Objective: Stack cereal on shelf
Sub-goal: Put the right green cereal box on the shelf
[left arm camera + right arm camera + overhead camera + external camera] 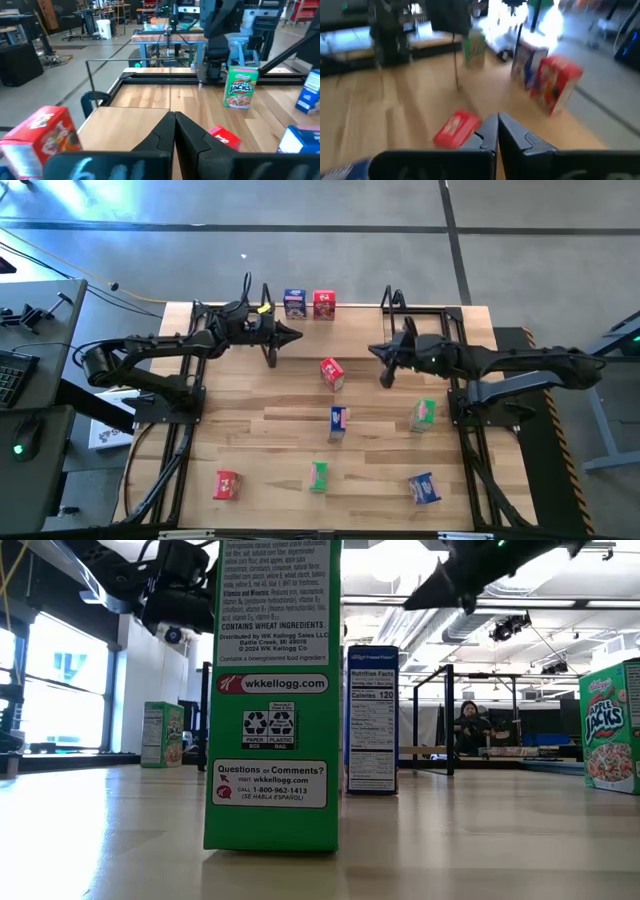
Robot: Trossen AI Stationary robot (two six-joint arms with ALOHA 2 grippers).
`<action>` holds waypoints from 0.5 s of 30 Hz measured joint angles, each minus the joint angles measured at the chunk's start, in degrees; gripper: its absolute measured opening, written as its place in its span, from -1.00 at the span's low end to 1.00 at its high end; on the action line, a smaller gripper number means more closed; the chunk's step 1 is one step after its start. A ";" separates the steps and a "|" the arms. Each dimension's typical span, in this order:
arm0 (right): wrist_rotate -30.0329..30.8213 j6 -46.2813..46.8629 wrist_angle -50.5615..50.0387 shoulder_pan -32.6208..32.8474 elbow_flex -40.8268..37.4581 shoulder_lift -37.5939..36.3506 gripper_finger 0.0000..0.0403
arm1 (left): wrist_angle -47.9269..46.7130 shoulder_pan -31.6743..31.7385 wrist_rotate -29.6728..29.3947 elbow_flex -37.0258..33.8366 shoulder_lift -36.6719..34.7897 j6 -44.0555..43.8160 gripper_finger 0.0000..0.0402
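The shelf (355,308) stands at the table's far edge. A blue box (294,302) and a red box (324,304) stand upright on it, side by side. My left gripper (290,335) is shut and empty, just near of the blue box. My right gripper (375,350) is shut and empty, to the right of a red box (332,372) that stands on the table. The right wrist view shows this red box (456,129) standing upright ahead of the fingers, and a green box (475,47) farther off beyond the blue one.
Loose boxes stand on the table: blue (338,420) at the middle, green (423,415) to its right, and red (227,485), green (319,476) and blue (424,488) along the near edge. The shelf's black wire ends (268,330) rise beside the two grippers.
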 joint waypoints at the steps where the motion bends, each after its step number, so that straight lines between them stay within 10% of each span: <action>1: 1.69 2.14 -3.67 1.65 0.89 -0.03 -1.00 | 0.00 -0.25 0.00 0.00 0.00 0.00 -1.00; 6: 9.60 19.78 -25.65 9.14 7.27 2.15 -0.90 | -0.19 -1.26 -0.36 0.00 0.00 0.06 -1.00; 15: 5.85 63.51 -61.90 18.50 18.07 9.99 -0.16 | -0.68 -1.25 -0.45 0.00 0.00 0.40 -1.00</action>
